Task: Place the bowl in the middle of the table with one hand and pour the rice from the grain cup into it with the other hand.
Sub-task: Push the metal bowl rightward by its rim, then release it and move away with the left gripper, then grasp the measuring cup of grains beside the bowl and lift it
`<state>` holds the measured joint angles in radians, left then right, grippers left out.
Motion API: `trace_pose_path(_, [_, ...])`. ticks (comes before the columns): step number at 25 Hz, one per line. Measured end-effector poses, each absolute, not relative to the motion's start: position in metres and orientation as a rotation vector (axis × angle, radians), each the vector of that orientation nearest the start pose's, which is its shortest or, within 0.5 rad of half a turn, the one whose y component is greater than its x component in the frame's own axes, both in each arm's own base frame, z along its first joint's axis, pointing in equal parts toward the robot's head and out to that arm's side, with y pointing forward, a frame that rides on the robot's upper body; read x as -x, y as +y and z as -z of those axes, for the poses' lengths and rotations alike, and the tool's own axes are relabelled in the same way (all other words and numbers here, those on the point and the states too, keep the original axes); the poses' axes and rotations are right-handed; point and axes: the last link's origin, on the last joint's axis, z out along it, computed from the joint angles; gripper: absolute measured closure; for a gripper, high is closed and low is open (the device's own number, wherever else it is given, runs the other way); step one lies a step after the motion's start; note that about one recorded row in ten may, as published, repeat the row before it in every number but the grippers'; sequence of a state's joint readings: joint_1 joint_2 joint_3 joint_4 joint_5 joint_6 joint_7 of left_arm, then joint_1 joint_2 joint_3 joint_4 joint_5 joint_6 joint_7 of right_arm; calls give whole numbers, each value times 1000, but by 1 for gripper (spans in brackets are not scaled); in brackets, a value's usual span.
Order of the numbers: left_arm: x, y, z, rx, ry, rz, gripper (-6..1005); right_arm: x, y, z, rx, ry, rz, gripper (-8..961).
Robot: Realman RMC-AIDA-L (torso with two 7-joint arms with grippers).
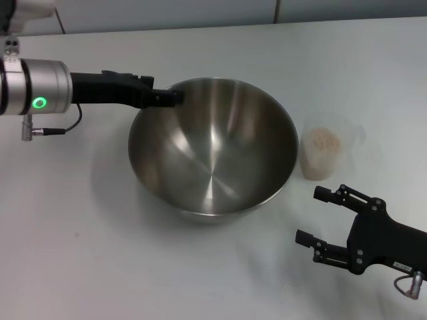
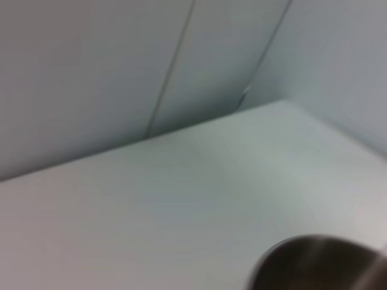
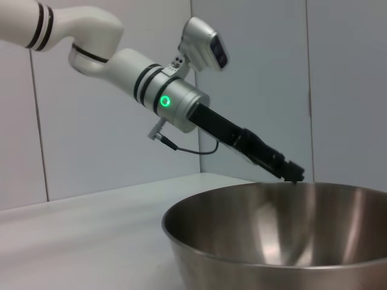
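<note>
The steel bowl [image 1: 212, 148] stands upright on the white table [image 1: 73, 260], near its middle, and is empty inside. My left gripper [image 1: 170, 98] reaches in from the left and is open at the bowl's far left rim; the right wrist view shows its tip [image 3: 291, 173] at the rim of the bowl [image 3: 272, 229]. The clear grain cup [image 1: 325, 152] stands just right of the bowl with rice [image 1: 322, 141] in it. My right gripper [image 1: 311, 215] is open and empty, near the table's front right, in front of the cup.
A pale wall with panel seams rises behind the table's far edge [image 1: 200, 25]. The left wrist view shows only bare tabletop, wall and part of the bowl [image 2: 320, 263]. A thin cable [image 1: 70, 127] hangs from the left wrist.
</note>
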<state>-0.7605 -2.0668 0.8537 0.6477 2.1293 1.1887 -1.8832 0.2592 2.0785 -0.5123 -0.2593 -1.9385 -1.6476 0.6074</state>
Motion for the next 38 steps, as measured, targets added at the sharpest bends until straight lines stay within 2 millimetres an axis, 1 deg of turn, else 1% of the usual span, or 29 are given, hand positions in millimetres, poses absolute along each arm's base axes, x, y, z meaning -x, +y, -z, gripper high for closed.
trace_pose_path(2, [214,404,11,2609,-929,500,132,-329,209,40,2488,372,-869,134])
trace_pose_path(3, [217,396,5,2614,-899,576,132,-329,209,40,2488,372,-869,134])
trace_pose_path(4, [217,396,5,2614,-899,576,133,-329,209,40,2488,372,-868,134])
trace_pose_path(6, [225,381,-4,2606,-853,696,133,-329,209,40,2488,372,-867,135])
trace_pose_path(7, [225,381,-4,2606,-853,696,133,-330,209,41,2488,373,-866,135])
trace_pose_path(8, [233,369,-10,2590,-829,777,133,-330,209,41,2487,373,-865,135])
trace_pose_path(9, [233,369,-10,2590,-829,777,133,-330,209,41,2487,373,-865,135])
trace_pose_path(10, [255,340,-19,2548,-756,894,133,-330,209,41,2487,373,-864,135])
trace_pose_path(11, [259,333,-20,2542,-727,918,134,-330,209,40,2487,373,-864,135])
trace_pose_path(12, [267,320,-23,2527,-679,957,134,-330,209,41,2487,373,-864,135])
trace_pose_path(13, [267,320,-23,2527,-679,957,134,-330,209,40,2487,374,-864,135])
trace_pose_path(14, [273,307,-24,2521,-633,988,134,-330,209,41,2487,374,-864,135])
trace_pose_path(15, [283,284,-23,2512,-550,1032,134,-330,209,40,2487,374,-863,135])
trace_pose_path(16, [285,278,-22,2511,-531,1041,135,-330,209,40,2486,374,-863,135])
trace_pose_path(17, [291,266,-20,2508,-491,1054,135,-330,209,40,2486,375,-862,135])
trace_pose_path(20, [291,266,-20,2508,-491,1054,135,-330,209,40,2485,376,-863,135])
trace_pose_path(21, [305,238,-14,2488,-398,1061,135,-330,209,40,2484,376,-863,135])
trace_pose_path(22, [305,238,-14,2488,-398,1061,136,-330,208,40,2484,377,-863,134])
trace_pose_path(23, [313,224,-10,2475,-350,1061,136,-330,208,40,2484,377,-864,134])
trace_pose_path(24, [313,224,-10,2475,-350,1061,136,-330,208,40,2484,377,-865,134])
trace_pose_path(25, [320,208,-4,2448,-292,1056,136,-330,208,40,2484,377,-865,134])
trace_pose_path(27, [322,202,-1,2430,-272,1047,136,-330,208,40,2484,378,-865,134])
trace_pose_path(29, [323,201,1,2423,-263,1040,137,-331,208,40,2483,379,-865,134])
trace_pose_path(30, [325,198,5,2410,-249,1017,137,-331,207,40,2483,381,-865,134])
trace_pose_path(33, [327,198,10,2404,-258,983,133,-331,207,41,2483,382,-864,134])
trace_pose_path(38, [328,201,12,2406,-267,963,133,-331,207,41,2481,385,-862,136])
